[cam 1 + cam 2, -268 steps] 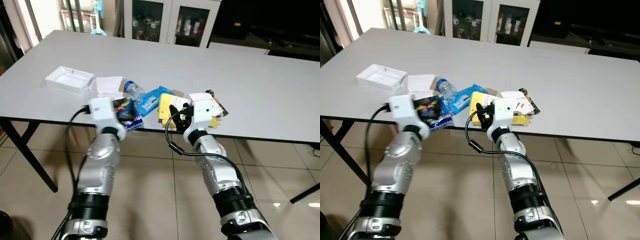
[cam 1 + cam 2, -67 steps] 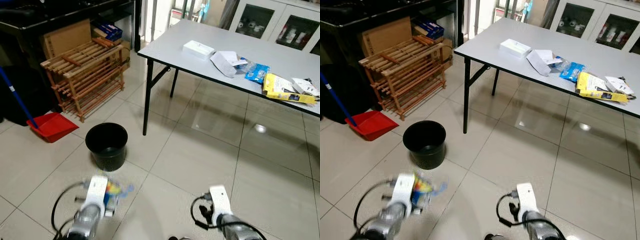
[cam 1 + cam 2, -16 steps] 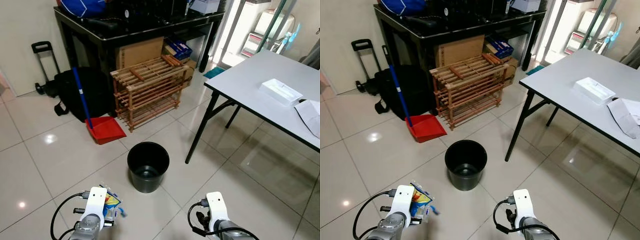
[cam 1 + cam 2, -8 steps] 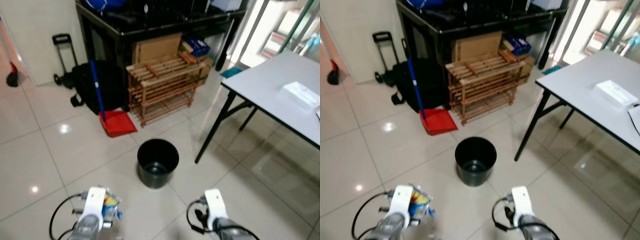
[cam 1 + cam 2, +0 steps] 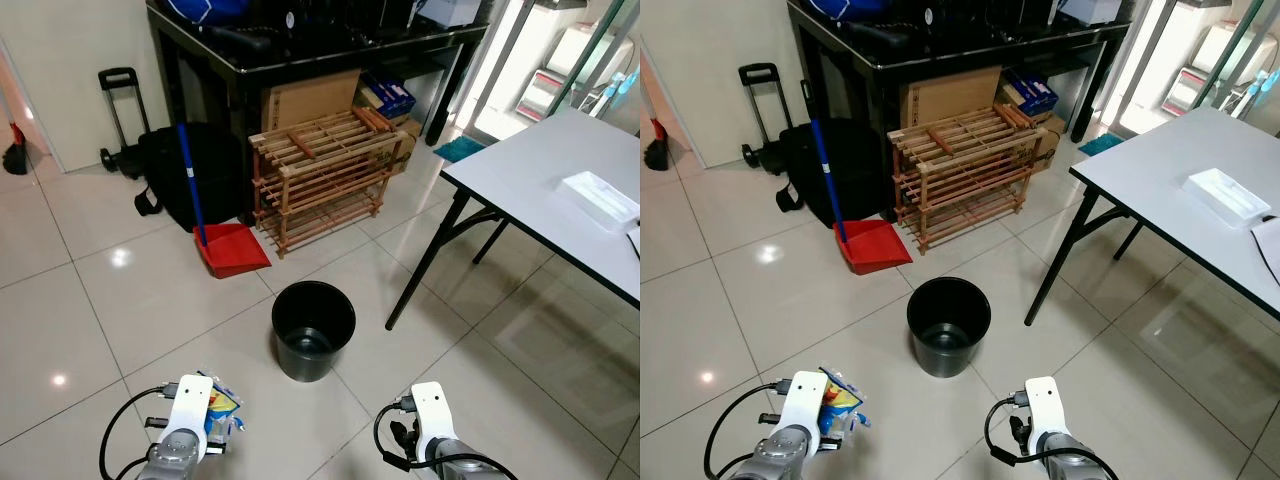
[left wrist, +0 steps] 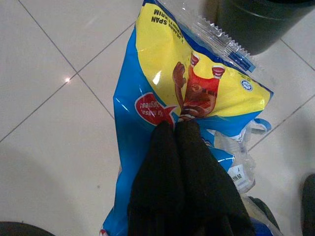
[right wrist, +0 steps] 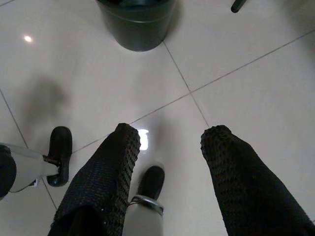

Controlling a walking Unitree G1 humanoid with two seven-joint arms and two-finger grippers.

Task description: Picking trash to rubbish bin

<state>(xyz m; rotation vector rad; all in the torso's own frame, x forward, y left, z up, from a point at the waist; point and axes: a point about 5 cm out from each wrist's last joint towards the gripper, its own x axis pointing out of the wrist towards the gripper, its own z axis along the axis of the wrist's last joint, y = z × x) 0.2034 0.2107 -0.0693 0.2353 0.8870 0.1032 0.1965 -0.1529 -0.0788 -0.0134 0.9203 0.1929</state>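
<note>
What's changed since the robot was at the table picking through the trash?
The robot has left the grey table and turned to face the black rubbish bin, now just ahead on the tiled floor. The left gripper, then at the pile, now holds a blue and yellow snack wrapper carried from it. The right gripper is still open and empty; nothing has been dropped in yet.

Glossy plastic wrapper (image 6: 162,93), glossy floor tiles (image 5: 90,330), slatted wooden rack (image 5: 325,165).
</note>
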